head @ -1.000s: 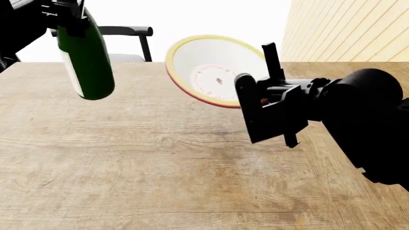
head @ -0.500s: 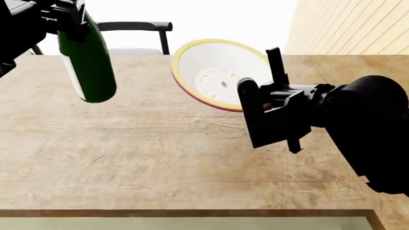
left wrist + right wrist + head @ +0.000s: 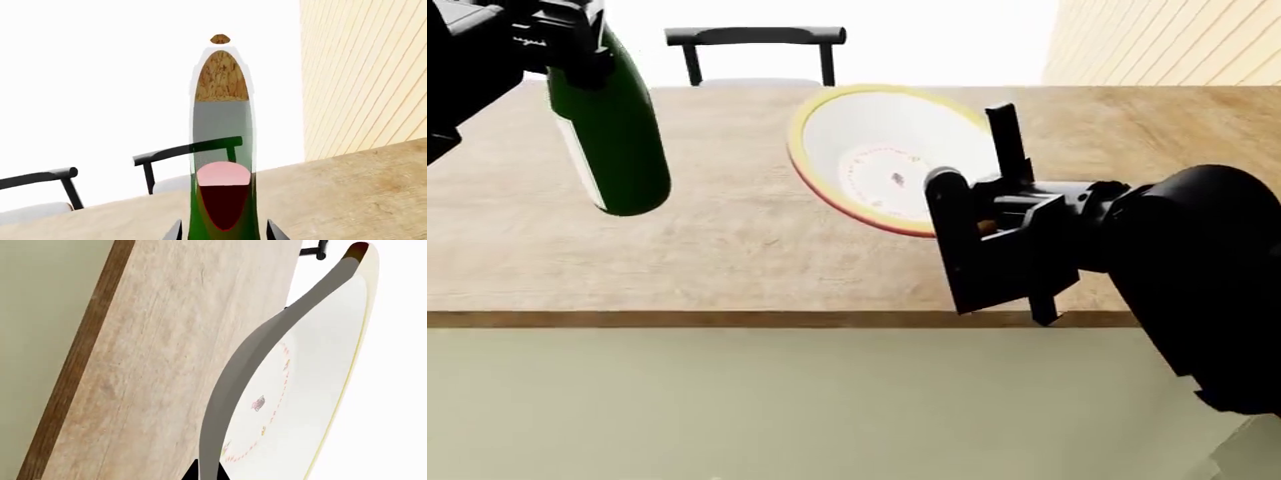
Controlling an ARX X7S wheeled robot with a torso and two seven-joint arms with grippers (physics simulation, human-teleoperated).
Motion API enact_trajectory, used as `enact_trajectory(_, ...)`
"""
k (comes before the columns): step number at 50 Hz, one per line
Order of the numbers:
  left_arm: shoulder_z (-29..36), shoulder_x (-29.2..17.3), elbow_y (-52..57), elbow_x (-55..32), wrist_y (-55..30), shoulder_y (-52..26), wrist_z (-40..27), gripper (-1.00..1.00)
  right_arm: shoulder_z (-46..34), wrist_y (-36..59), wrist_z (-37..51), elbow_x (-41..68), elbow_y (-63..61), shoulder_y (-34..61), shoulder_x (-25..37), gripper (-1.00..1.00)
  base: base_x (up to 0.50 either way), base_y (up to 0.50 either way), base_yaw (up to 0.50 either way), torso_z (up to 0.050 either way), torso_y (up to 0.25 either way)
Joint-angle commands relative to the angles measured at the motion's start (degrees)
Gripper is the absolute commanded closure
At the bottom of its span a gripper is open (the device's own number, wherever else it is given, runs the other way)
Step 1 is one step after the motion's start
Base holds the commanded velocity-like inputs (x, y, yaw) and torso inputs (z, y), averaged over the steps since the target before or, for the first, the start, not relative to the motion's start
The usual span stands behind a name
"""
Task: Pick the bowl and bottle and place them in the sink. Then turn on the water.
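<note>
A long, light-brown wooden tabletop [image 3: 734, 260] with a darker front edge is stretching across the head view. A pale greenish surface [image 3: 801, 410] is showing below it. A black-framed chair [image 3: 755, 40] is standing behind the far edge, and a pale slatted timber wall [image 3: 1168, 40] is rising at the right.

1. Your left gripper [image 3: 567, 40] at ten o'clock holds the bottle [image 3: 607, 135] above the table [image 3: 734, 250].
2. Your right gripper [image 3: 994, 215] at three o'clock holds the bowl [image 3: 874, 150], tilted, above the table.
3. A chair [image 3: 754, 40] stands behind the table at twelve o'clock.
</note>
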Motion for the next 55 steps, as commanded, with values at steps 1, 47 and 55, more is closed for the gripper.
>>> enact_trajectory(1,-0.5,0.1,0.1,-0.1,0.6,-0.3,-0.5,1.00,0.6,-0.1,1.0,-1.0,0.1,0.3,-0.1,1.00,0.00,0.00,0.00,0.000,0.000)
enact_trajectory(47,-0.8,1.3,2.7,-2.2,-1.2,0.3,-1.9,1.00,2.5,4.0,3.3,0.3,-3.5,-3.2,1.3,1.00,-0.07,0.01,-0.45,0.000,0.001)
enact_trajectory(55,-1.1,2.2,2.6,-2.7,-1.1,0.7,-2.3,1.00,2.9,5.0,3.8,0.5,-5.0,-4.5,2.5,1.00,-0.08,0.02,-0.50,0.000,0.000)
